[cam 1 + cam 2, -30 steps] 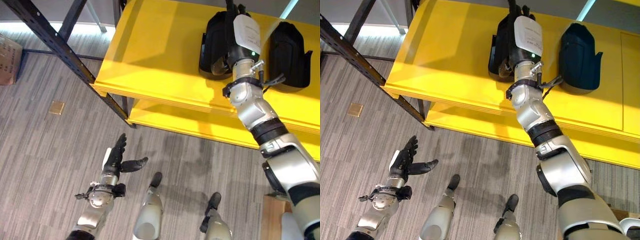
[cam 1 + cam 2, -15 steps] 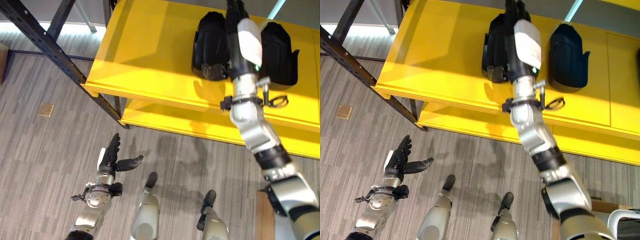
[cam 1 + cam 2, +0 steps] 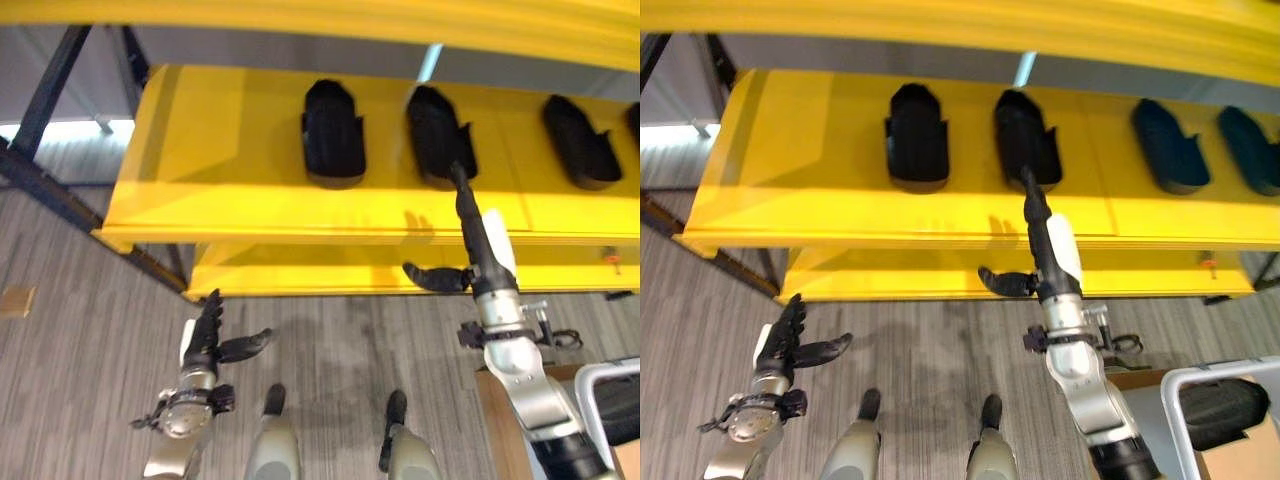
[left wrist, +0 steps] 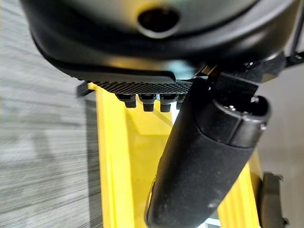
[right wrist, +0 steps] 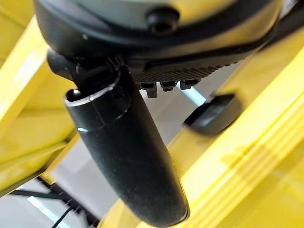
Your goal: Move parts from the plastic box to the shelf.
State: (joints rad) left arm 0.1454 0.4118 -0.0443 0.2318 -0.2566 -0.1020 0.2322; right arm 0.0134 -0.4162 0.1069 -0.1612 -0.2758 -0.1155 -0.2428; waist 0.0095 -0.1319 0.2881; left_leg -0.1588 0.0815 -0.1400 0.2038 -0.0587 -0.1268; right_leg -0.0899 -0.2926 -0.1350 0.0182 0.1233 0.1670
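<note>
Right eye view: right hand (image 3: 1045, 255) empty, fingers straight, raised before the yellow shelf (image 3: 790, 215), just short of the second black part (image 3: 1025, 138). Left hand (image 3: 785, 345) low, spread, idle. Parts probably rigid, light moulded shells; best grasped across the narrow sides.

I see a bright yellow shelf (image 3: 230, 170) on dark frame posts (image 3: 50, 85). Black parts (image 3: 333, 133) sit on it, four in the right eye view. Floor (image 3: 80, 370) is grey with a fine streaked pattern. Right hand (image 3: 470, 235) is black with a white cover; left hand (image 3: 205, 335) likewise. Plastic box (image 3: 1220, 375) has a pale grey rim.
</note>
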